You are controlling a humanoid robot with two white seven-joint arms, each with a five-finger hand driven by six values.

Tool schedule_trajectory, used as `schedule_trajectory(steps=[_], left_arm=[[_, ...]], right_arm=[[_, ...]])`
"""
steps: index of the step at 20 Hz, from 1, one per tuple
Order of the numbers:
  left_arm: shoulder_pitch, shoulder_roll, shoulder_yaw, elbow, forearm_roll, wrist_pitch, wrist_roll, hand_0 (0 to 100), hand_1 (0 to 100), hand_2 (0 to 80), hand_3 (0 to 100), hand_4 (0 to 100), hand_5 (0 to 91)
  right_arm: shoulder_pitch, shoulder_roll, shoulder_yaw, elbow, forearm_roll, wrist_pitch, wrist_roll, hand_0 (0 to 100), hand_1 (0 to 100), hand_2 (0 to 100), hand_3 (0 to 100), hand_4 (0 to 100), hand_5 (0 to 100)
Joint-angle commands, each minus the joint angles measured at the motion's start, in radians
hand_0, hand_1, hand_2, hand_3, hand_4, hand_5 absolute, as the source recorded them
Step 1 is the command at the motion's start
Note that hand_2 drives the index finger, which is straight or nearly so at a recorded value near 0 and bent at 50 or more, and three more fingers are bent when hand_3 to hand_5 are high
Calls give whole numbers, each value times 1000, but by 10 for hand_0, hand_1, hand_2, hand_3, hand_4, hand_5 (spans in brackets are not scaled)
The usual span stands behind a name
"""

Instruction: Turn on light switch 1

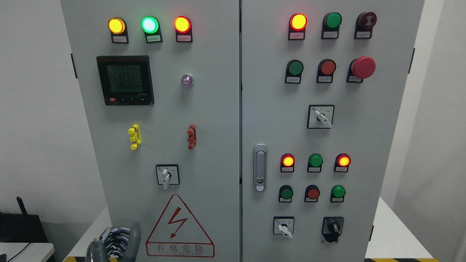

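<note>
A grey electrical cabinet fills the head view, with two doors. Several rotary switches sit on it: a white-handled one (167, 175) low on the left door, another (320, 116) mid right door, a third (283, 226) at the lower right, and a black-knobbed one (332, 227) beside it. Their labels are too small to read, so I cannot tell which is switch 1. My left hand (115, 243) rises at the bottom left, below the left-door switch and apart from the panel controls, its grey fingers (135, 234) loosely spread and holding nothing. The right hand is out of view.
Lit lamps run along the top: yellow (116, 25), green (149, 24), red (182, 24) and red (298, 21). A digital meter (125, 80), a red emergency stop (362, 67), the door handle (260, 167) and a hazard triangle (179, 227) also show.
</note>
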Motion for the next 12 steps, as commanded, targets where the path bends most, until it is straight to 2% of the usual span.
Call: schedule_trajectory(steps=[1, 12], left_arm=[[-52, -17, -59, 2, 2, 8, 22, 93, 315, 537, 809, 836, 784], [-106, -31, -95, 2, 2, 92, 81, 98, 339, 535, 805, 832, 791]], right_arm=[[0, 0, 20, 0, -26, 1, 1, 120, 389, 0, 0, 0, 0], [0, 0, 20, 0, -26, 1, 1, 120, 389, 0, 0, 0, 0]])
